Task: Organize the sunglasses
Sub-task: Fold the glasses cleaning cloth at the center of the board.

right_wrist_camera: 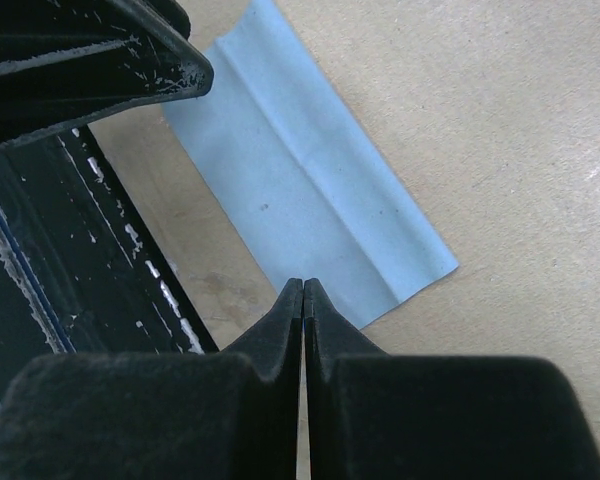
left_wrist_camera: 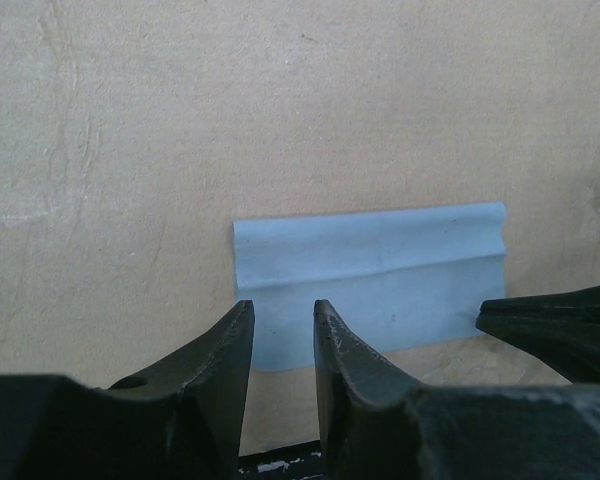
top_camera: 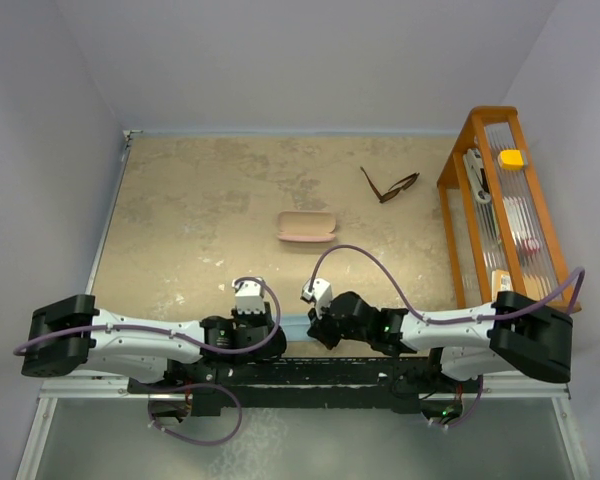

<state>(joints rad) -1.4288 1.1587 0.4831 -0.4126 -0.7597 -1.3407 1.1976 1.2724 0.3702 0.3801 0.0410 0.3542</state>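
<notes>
The sunglasses (top_camera: 390, 186), a thin dark brown pair with dark lenses, lie unfolded on the tan tabletop at the far right, well away from both arms. Both grippers hang low at the near edge over a light blue cloth (top_camera: 296, 326). My left gripper (left_wrist_camera: 283, 310) is open with a narrow gap and nothing between its fingers; the cloth (left_wrist_camera: 380, 270) lies flat just beyond its tips. My right gripper (right_wrist_camera: 303, 285) is shut, its tips over the near edge of the cloth (right_wrist_camera: 310, 190), and I see nothing held in it.
A pink oblong case (top_camera: 306, 226) lies open in the middle of the table. An orange wooden rack (top_camera: 458, 200) with several small items stands along the right edge. The black base rail (right_wrist_camera: 40, 260) runs close beside the cloth. Walls enclose the far and left sides.
</notes>
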